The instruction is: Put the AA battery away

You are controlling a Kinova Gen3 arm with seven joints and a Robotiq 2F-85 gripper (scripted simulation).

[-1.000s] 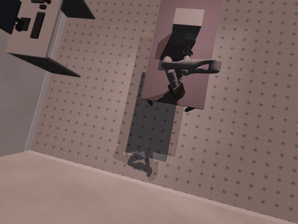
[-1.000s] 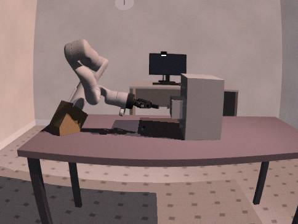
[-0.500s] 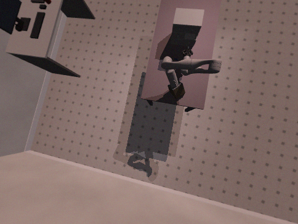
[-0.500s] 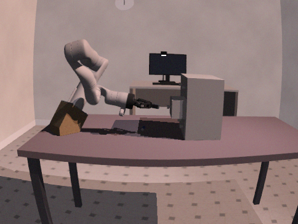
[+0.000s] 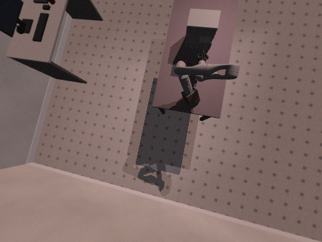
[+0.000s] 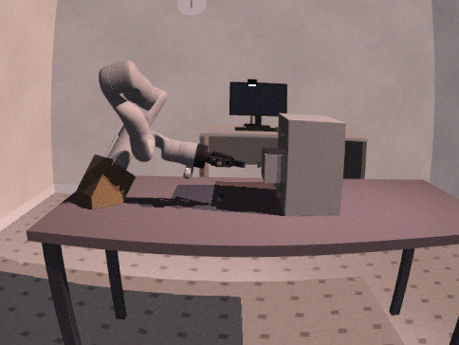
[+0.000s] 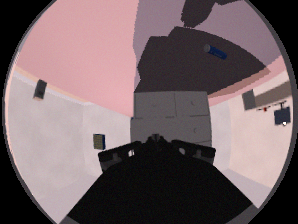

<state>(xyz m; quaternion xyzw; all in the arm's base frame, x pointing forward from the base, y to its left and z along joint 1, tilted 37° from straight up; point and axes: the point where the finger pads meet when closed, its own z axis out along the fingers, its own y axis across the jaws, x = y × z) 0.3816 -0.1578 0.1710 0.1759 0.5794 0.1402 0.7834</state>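
The small grey chest (image 6: 310,163) (image 5: 203,18) stands on the purple table (image 6: 237,232) (image 5: 213,96). One drawer at middle height sticks out a little from its front; its flat grey front fills the middle of the wrist view (image 7: 172,117). My gripper (image 6: 239,164) (image 5: 202,54) (image 7: 155,138) is shut and empty. It points level at that drawer's front, a short way off it. The small blue AA battery (image 7: 214,51) (image 6: 221,194) lies on the table in the chest's shadow, below and in front of the gripper. What is inside the drawers is hidden.
A brown box (image 6: 105,182) (image 5: 191,98) sits at the arm's base on the table's left end. A second desk with a monitor (image 6: 258,99) stands behind the table. The chest casts a dark shadow (image 6: 247,196) in front of itself.
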